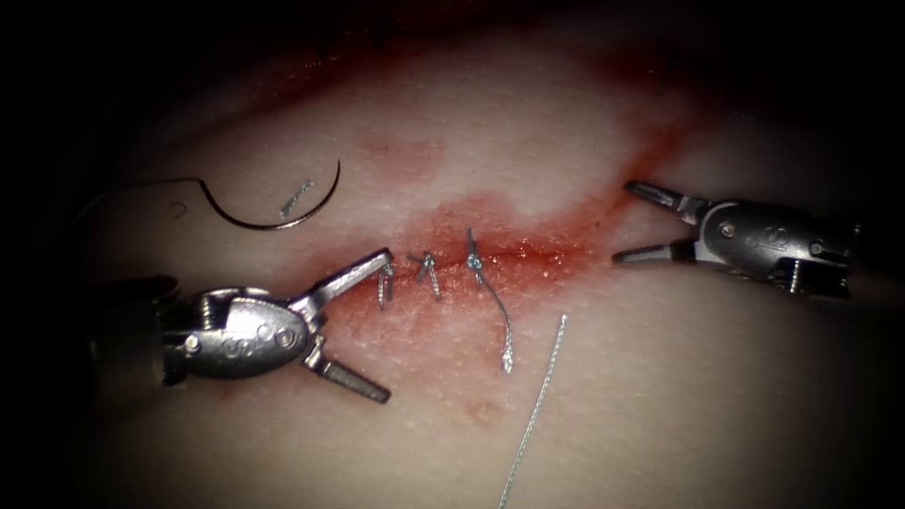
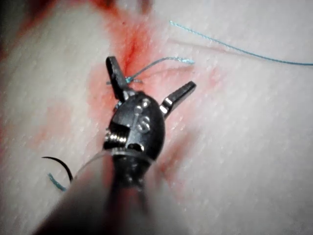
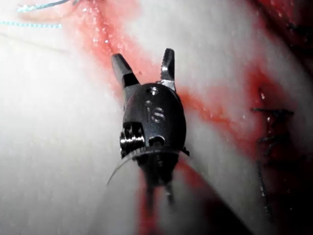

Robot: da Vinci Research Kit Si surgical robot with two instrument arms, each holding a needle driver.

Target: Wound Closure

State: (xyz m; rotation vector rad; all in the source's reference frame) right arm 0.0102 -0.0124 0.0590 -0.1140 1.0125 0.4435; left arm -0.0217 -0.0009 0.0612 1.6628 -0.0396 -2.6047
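Steel jaws of both tools (image 1: 353, 325) (image 1: 630, 222) gape, holding nothing; needle (image 1: 273, 212) lies free on tissue (image 1: 660, 396).

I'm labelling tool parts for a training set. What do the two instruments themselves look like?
Both match: the left tool and right tool each have two slim, tapered, grey metal jaws hinged on a rounded, silvery metal wrist body with small round pins or screws and faint engraved marks. Behind each body sits a ribbed, spring-like coil, then a dark shaft.
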